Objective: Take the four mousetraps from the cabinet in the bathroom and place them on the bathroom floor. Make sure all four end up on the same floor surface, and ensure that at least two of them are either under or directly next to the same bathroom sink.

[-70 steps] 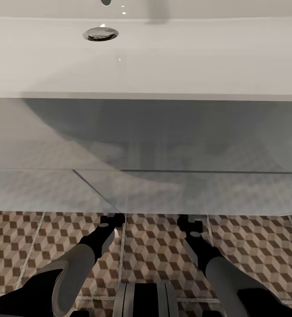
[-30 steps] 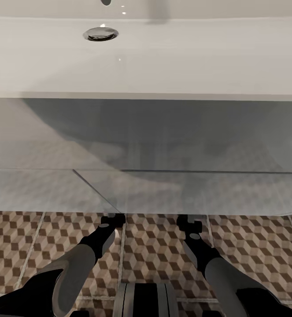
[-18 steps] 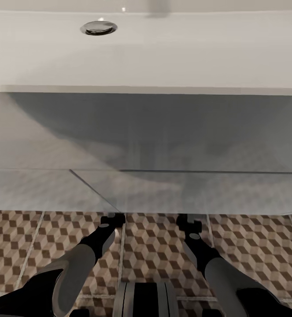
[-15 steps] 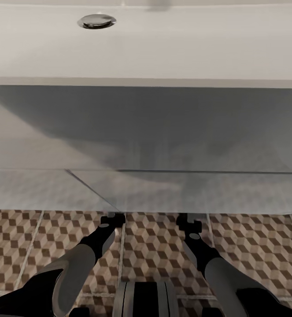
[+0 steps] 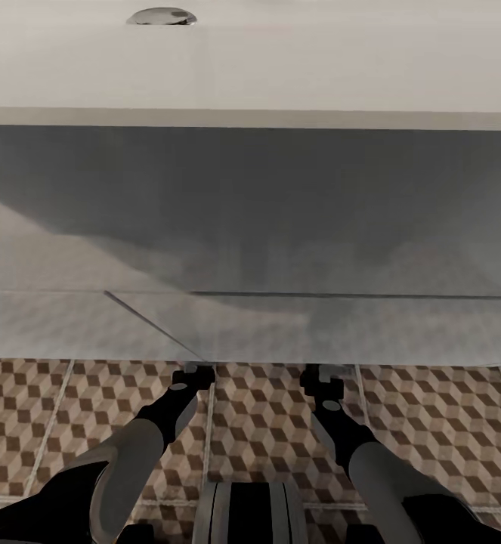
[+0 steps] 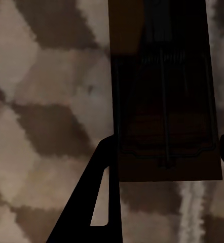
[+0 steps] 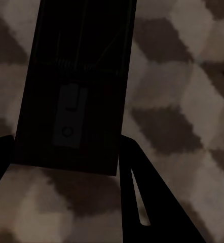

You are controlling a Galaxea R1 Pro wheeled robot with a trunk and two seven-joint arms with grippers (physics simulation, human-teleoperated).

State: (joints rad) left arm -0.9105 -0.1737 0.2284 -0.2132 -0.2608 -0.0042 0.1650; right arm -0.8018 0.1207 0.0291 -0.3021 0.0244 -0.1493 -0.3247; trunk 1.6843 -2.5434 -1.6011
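dark mousetraps [image 6: 162,101] [image 7: 76,91] sit between both end effectors' [image 6: 165,167] [image 7: 66,167] fingers.

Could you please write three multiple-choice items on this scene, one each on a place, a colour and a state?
1. Where do both arms reach in the head view?
A. into the basin
B. low, under the bathroom sink's front edge
C. onto a cabinet top

2. What colours are the bathroom floor tiles?
A. brown, beige and white cubes
B. plain blue
C. black and green stripes

3. What lies between the left gripper's fingers in the left wrist view?
A. nothing
B. a chrome tap
C. a mousetrap

Answers:
1 B: the left gripper and right gripper sit just below the bathroom sink.
2 A: the bathroom floor shows that cube pattern.
3 C: a mousetrap sits framed by the dark fingers, above the tiles.
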